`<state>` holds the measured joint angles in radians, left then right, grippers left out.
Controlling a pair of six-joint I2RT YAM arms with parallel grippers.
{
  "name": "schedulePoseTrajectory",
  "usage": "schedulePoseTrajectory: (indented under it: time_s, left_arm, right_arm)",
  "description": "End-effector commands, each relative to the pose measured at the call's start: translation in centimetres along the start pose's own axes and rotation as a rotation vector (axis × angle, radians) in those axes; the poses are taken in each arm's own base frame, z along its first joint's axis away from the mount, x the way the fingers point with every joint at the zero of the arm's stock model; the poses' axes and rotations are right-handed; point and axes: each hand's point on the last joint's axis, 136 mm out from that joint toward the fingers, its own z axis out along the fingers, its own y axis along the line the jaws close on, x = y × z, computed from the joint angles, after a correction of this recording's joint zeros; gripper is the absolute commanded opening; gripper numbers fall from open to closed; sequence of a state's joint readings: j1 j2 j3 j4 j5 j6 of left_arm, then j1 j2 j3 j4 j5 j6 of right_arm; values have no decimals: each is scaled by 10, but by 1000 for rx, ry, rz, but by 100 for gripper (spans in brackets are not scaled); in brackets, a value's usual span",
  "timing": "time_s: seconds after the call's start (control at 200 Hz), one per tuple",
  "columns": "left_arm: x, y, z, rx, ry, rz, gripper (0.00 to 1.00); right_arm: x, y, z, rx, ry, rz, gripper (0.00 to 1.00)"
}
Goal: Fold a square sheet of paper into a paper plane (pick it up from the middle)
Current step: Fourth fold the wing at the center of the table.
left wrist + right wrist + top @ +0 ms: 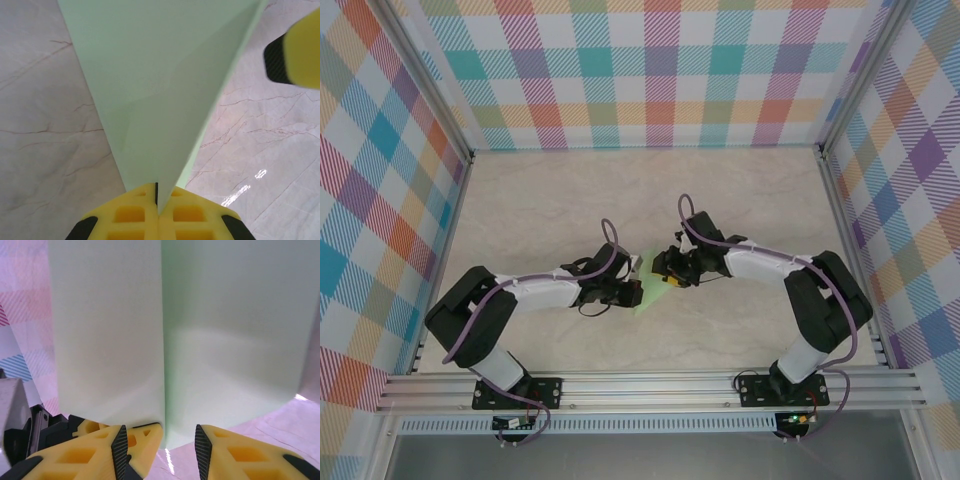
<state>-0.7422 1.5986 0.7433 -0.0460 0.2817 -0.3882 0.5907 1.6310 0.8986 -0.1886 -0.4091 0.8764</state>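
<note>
Pinching the pointed end of the creased mint-green paper sheet (160, 75), left gripper (157, 202) clamped tight, mid-table (570, 200). Right gripper (177, 434) jaws parted, close at sheet's centre crease.

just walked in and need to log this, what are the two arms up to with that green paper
The arms are partway through folding a plane. The left gripper is shut on the pointed end of the creased mint-green paper. The right gripper faces the paper's centre crease with its jaws apart, not gripping.
</note>
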Motion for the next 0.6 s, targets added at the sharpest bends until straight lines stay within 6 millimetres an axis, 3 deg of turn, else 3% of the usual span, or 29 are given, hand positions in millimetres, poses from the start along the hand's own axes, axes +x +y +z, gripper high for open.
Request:
schedulePoseTrajectory:
  time_s: [0.0,0.245,0.425,0.595]
  left_arm:
    - [-5,-11,4,74,11,3,0]
    - [-4,-10,7,113,29,-27,0]
    - [-2,-8,11,149,45,-59,0]
    - [-3,-7,15,175,51,-82,0]
  right_arm:
    - [2,-5,-6,5,-14,6,41]
    - [7,2,-4,-49,19,-16,30]
    - [10,21,-3,-127,46,-57,21]
    - [9,33,6,-162,73,-74,18]
